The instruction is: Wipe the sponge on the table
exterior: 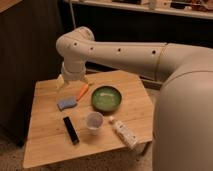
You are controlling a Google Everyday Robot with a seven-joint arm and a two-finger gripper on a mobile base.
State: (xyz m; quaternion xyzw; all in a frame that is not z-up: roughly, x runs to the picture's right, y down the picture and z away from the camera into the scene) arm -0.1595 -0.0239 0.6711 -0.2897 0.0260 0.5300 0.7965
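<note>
- Camera view: I am seeing the gripper [73, 81] hovering over the far left part of the table [45, 146], jaws spread, gripping nothing.
- The blue-grey sponge [66, 103] is lying flat just below it, beside a slim orange object [82, 92] and a green bowl [106, 98].

a lab-like test room: low wooden table [45, 135] on speckled floor [10, 156], dark partition [25, 45], cluttered shelf [150, 7] behind.
</note>
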